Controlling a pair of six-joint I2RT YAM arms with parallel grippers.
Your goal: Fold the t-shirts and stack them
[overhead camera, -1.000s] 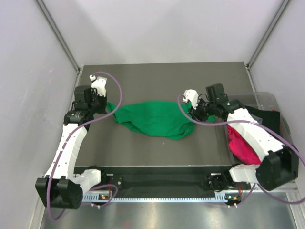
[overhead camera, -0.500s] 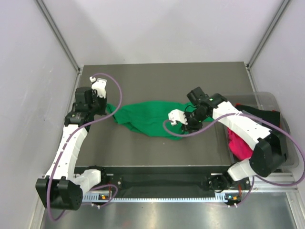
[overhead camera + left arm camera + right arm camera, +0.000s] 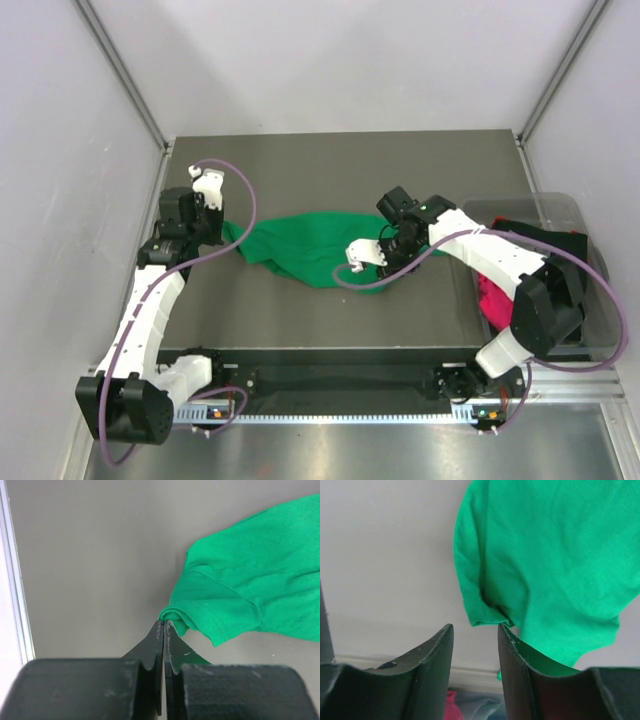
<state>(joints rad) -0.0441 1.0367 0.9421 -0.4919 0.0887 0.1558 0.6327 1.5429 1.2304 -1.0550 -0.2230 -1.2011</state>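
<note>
While the left tool (image 3: 164,626) pinches a sleeve edge of the green t-shirt (image 3: 315,250), which lies crumpled on the surface (image 3: 340,170), the right tool (image 3: 475,630) hangs spread open just above its opposite edge

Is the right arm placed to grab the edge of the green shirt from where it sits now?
Probably yes. The right gripper is open, and a folded edge of the green shirt lies just ahead of its gap on the table, with nothing in between.
</note>
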